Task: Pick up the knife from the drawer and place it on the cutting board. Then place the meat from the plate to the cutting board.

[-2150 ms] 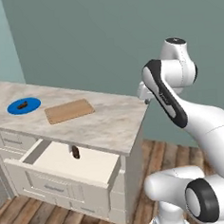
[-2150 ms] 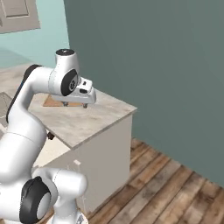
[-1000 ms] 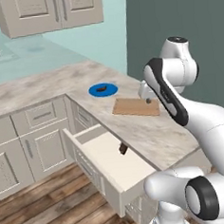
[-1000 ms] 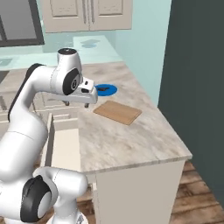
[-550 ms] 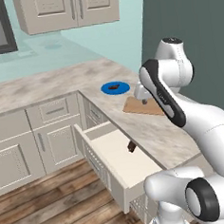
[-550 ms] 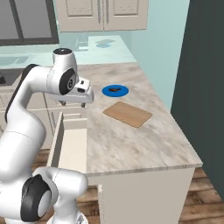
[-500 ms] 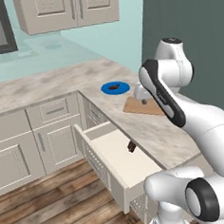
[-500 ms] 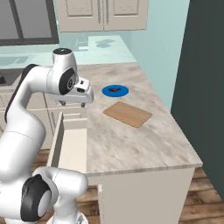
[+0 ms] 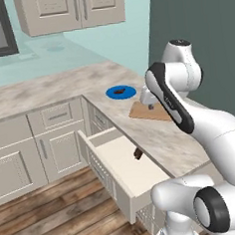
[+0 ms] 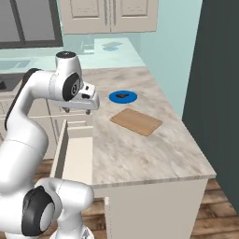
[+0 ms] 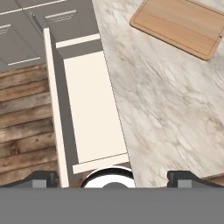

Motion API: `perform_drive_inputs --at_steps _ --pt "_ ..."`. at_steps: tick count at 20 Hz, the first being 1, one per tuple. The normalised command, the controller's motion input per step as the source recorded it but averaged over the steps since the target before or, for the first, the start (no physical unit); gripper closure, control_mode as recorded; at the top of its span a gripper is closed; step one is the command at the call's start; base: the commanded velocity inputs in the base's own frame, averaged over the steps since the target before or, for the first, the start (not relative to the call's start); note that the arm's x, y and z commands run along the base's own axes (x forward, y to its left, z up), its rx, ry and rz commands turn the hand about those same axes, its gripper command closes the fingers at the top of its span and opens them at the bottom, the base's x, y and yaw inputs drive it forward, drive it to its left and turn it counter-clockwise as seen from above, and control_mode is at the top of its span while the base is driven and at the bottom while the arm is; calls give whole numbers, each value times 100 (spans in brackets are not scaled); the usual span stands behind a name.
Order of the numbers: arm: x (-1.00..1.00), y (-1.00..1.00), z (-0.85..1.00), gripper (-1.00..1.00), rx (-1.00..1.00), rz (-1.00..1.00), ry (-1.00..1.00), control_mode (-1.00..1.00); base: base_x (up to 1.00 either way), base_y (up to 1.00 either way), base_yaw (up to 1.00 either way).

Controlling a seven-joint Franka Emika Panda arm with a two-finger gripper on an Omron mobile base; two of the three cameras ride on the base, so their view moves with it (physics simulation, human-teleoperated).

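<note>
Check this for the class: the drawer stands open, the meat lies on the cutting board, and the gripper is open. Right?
One slip: the meat lies on the blue plate, as the right base view shows; the cutting board is bare. The drawer does stand open and the gripper is open.

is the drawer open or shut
Open: the drawer juts out from the counter, its pale inside exposed with the knife lying in it.

Countertop (image 10: 140,154) is a pale beige-grey marble with darker veining, and the cutting board (image 10: 136,121) on it is light brown wood with a faint grain. The plate (image 10: 123,96) is bright blue with a small dark reddish-brown meat (image 10: 123,96) on it. The drawer (image 9: 127,169) is cream-white inside, floor (image 9: 52,214) is brown wood planks.
</note>
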Motion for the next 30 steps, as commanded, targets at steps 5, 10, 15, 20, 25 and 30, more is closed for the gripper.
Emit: perform_drive_inputs --at_steps 5,10,15,20,25,30 --pt "0 0 0 -100 0 0 0 100 -33 2 3" --pt "0 0 0 -100 0 0 0 100 -37 0 20" --pt "-8 16 -5 -100 -2 15 0 -100 0 0 0" --pt "0 55 -21 -100 -4 7 0 -100 0 0 0" --pt "0 69 -46 -100 -9 4 0 -100 0 0 0" --pt "2 59 -54 -100 -3 0 3 -100 0 0 0"
